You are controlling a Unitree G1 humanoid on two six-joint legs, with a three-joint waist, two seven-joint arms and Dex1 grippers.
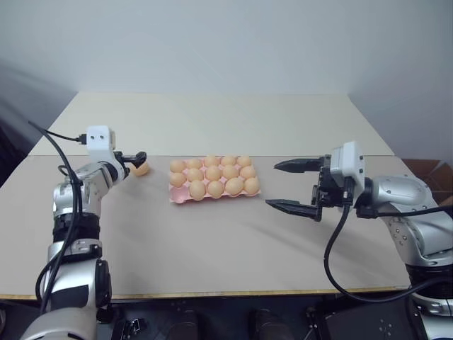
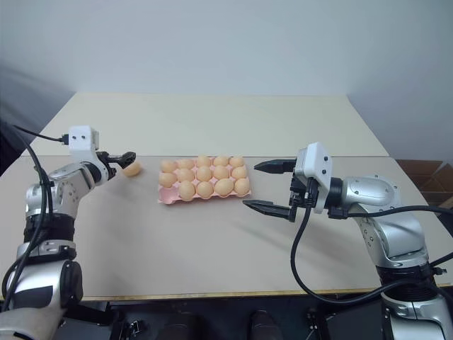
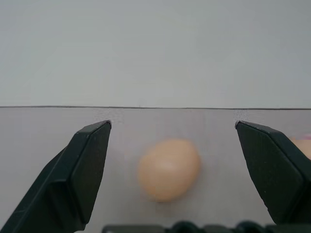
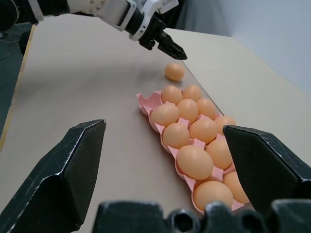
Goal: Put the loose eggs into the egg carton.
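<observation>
Pink moulded plastic marks the egg carton point(image 1: 214, 191), a low lidless tray lying near the middle of the pale beige table point(image 1: 212, 248), its long side running across the robot's front. Nearly every cup holds a peach-tan egg; the near-left corner cup point(image 1: 178, 197) looks bare, showing pink. One loose egg point(image 1: 140, 168) lies on the table just off the carton's left end, apart from it and not in any cup. The left gripper point(image 1: 136, 159) hovers right at that egg, pointing forward and a little downward; in the left wrist view its two black fingers point(image 3: 82, 170) stand wide apart with the egg point(image 3: 169, 169) lying between and beyond them on the table, touched by neither — so the pincer is fully spread and has hold of nothing. The right gripper point(image 1: 291, 186) hangs above the table to the right of the carton, pointing leftward toward it, one finger above the other. Its fingers point(image 4: 68, 174) are likewise spread wide and empty — the right wrist view looks between them along the filled rows of eggs point(image 4: 194, 162) to the loose egg point(image 4: 174, 71) and the left gripper point(image 4: 170, 48) beyond.
</observation>
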